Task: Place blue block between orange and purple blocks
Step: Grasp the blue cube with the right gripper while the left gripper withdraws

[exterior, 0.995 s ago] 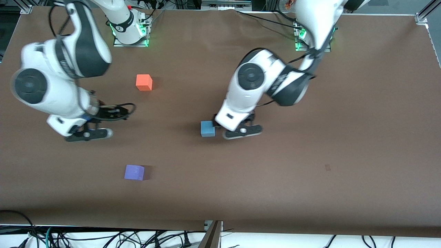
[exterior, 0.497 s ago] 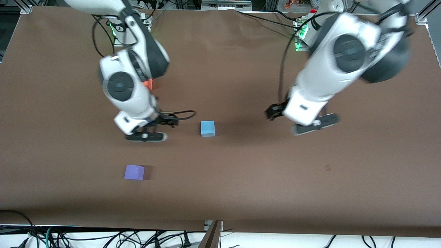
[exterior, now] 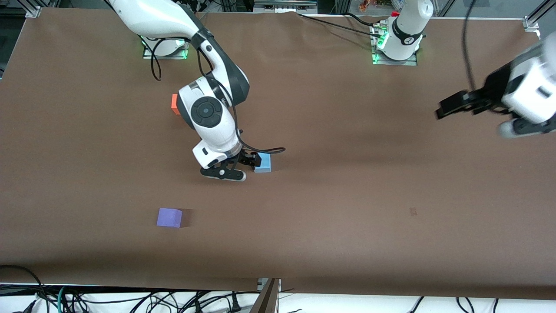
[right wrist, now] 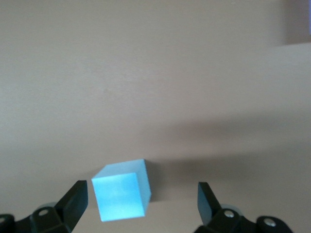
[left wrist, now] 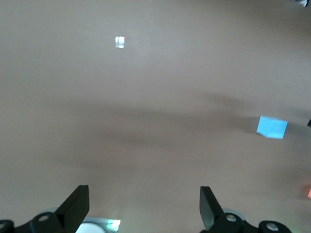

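- We see the blue block [exterior: 263, 163], a small sky-blue matte cube with plain faces, resting flat on the brown table [exterior: 347, 195] near its middle.
- Our right gripper [right wrist: 141, 206] is still coming in above it, fingers apart, the block below them.
- The orange block [exterior: 174, 104] lies at about ten o'clock from it, half hidden by the arm; the purple block [exterior: 169, 217] at about eight o'clock.
- Our left gripper [left wrist: 145, 213] is moving up and away, fingers apart, over the table's left-arm end.
- Cables [exterior: 130, 300] trail along the table's near edge.

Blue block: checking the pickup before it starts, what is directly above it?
The open right gripper is still coming in over the blue block, fingers apart above it. In the front view, the gripper covers part of the block.
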`<state>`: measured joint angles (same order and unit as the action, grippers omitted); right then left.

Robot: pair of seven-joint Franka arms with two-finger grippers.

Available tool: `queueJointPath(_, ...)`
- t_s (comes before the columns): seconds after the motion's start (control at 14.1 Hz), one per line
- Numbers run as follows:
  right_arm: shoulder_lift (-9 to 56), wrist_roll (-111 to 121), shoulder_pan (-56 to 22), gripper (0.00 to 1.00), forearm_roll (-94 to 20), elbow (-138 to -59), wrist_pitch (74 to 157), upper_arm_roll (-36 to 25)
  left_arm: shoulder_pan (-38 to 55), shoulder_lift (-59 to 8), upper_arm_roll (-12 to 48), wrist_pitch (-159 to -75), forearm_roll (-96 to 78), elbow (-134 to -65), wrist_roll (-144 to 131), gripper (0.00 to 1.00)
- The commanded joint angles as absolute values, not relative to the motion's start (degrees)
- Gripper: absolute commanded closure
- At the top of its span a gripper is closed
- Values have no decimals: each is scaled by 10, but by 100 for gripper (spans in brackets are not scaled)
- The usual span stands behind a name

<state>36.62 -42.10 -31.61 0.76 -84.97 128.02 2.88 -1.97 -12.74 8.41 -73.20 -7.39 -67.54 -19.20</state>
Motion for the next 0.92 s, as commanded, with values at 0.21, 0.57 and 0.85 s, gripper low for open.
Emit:
queueJointPath(0.21, 408, -475, -353, 0, 14, -844, 1331, 24, -40, -58, 40, -743, -46, -782, -110, 0)
queueJointPath(0.57, 426, -474, -358, 0, 15, -844, 1345, 24, 20, 9, -31, -861, -44, -938, -93, 0)
queueJointPath(0.85, 446, -475, -366, 0, 15, -844, 1368, 24, 76, -4, -79, -885, -17, -929, -91, 0)
